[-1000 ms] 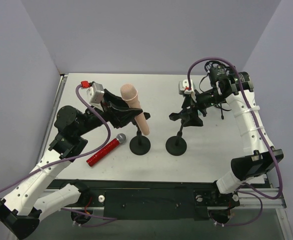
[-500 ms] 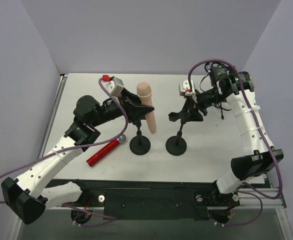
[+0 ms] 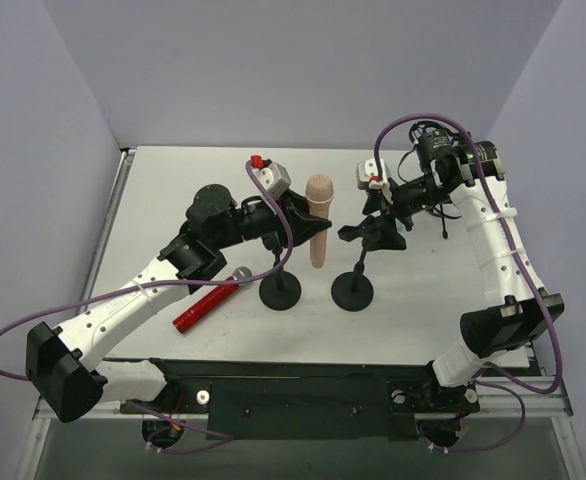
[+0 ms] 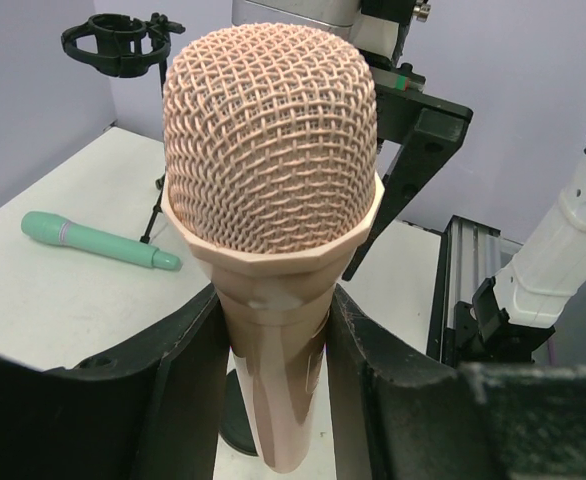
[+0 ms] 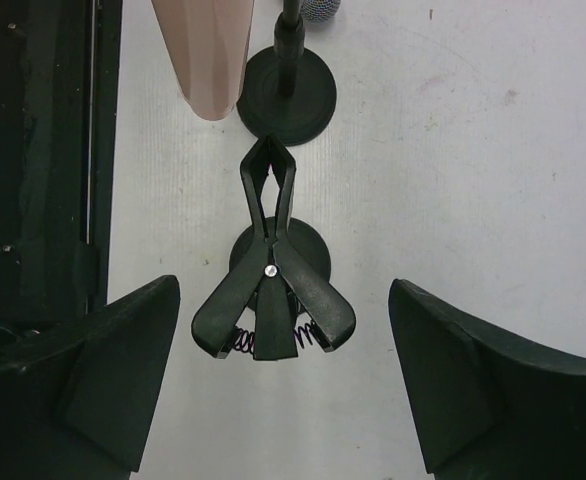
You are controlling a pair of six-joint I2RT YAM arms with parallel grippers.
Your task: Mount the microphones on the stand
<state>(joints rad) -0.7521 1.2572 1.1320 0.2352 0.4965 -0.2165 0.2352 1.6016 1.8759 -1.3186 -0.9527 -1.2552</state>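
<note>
My left gripper (image 3: 306,222) is shut on the pale peach-pink microphone (image 3: 319,218) and holds it upright, head up, in the air between the two black stands. The left wrist view shows its fingers (image 4: 188,385) clamped on the handle just under the mesh head (image 4: 270,140). My right gripper (image 3: 386,208) is open, with its fingers (image 5: 123,370) on either side of the right stand's spring clip (image 5: 273,290), not touching it. The glittery red microphone (image 3: 209,300) lies on the table at the left. The teal-green microphone (image 4: 98,240) lies on the table in the left wrist view; it is hidden in the top view.
The left stand's base (image 3: 280,292) and the right stand's base (image 3: 353,292) stand side by side mid-table. A third stand with a ring-shaped holder (image 4: 123,45) stands further back. The pink microphone's tail (image 5: 213,60) hangs beside the left stand's base (image 5: 291,88).
My left arm has carried the pink microphone to the right, from over the left stand towards the right stand's clip, and turned it more upright. The right gripper has stayed put.
</note>
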